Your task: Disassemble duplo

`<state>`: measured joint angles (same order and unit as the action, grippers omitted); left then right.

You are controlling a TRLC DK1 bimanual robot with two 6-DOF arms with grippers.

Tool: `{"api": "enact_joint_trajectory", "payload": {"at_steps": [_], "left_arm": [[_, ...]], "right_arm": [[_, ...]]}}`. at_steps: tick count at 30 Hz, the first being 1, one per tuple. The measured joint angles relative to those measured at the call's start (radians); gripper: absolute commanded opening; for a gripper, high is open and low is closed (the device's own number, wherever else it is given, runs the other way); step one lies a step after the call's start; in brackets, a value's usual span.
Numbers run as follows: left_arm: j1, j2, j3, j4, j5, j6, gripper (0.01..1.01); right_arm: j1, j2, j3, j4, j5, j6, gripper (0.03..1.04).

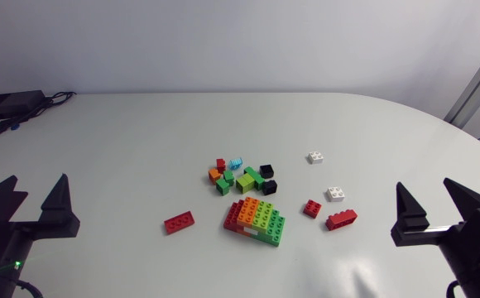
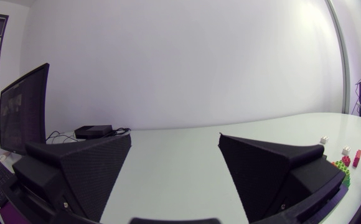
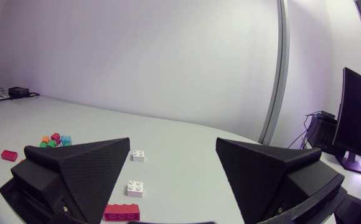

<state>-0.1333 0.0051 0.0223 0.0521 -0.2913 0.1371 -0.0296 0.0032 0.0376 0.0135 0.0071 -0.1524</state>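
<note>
duplo stack [image 1: 256,222] assembled | loose bricks [image 1: 242,175] just behind it | left gripper [image 1: 37,177] wide, empty | right gripper [image 1: 423,182] wide, empty

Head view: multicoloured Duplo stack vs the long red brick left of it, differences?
The green, orange and red stack is several bricks joined in layers; the long red brick is single. The stack is larger and multicoloured, the brick one colour. Both lie on the white table, the stack studs up, the brick hollow underside up.

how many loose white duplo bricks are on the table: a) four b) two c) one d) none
b: the head view shows a far white brick and a near white brick, each lying alone to the right of the stacked model.
</note>
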Motion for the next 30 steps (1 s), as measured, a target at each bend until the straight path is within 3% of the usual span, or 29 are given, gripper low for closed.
{"api": "enact_joint_trajectory", "payload": {"at_steps": [18, 25, 30], "left_arm": [[0.0, -0.001, 0.003, -0.018, 0.0, 0.003, 0.987], [-0.046, -0.001, 0.082, -0.121, 0.0, 0.004, 0.987], [-0.077, 0.049, 0.204, -0.17, 0.0, 0.004, 0.987]], "right_arm": [[0.019, 0.0, 0.002, -0.008, -0.009, 0.004, 1.0], [0.031, 0.002, 0.073, -0.128, -0.022, 0.027, 1.0], [0.034, 0.075, 0.205, -0.185, -0.023, 0.039, 1.0]]}}
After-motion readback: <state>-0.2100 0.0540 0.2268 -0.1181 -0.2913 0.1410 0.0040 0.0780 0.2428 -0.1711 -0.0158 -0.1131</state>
